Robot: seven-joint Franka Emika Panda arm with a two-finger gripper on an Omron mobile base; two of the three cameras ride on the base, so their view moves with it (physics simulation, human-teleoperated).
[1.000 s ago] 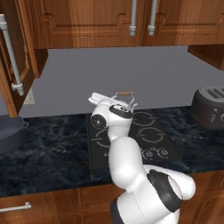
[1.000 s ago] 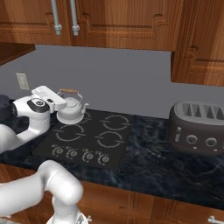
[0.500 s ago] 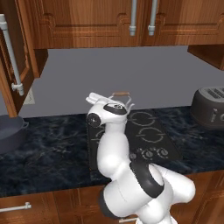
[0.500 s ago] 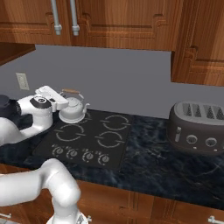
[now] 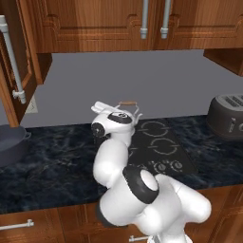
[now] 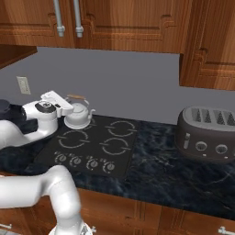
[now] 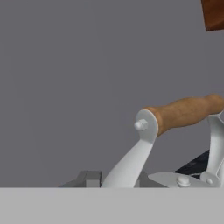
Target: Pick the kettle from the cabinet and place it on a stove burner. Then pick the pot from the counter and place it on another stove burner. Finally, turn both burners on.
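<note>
Squarely, domed silver kettle sits on glossy black cooktop.

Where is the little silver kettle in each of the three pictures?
Left base view: the kettle peeks out behind the white arm, middle of the picture, at the cooktop's back.
Right base view: it sits on the cooktop's back-left burner, left of centre.
Hand view: its wooden handle bar fills the lower right.
Shared landmark: that tan handle bar.

A rendered home kitchen: wooden cabinets, black marble counter, glass cooktop, toaster.
</note>
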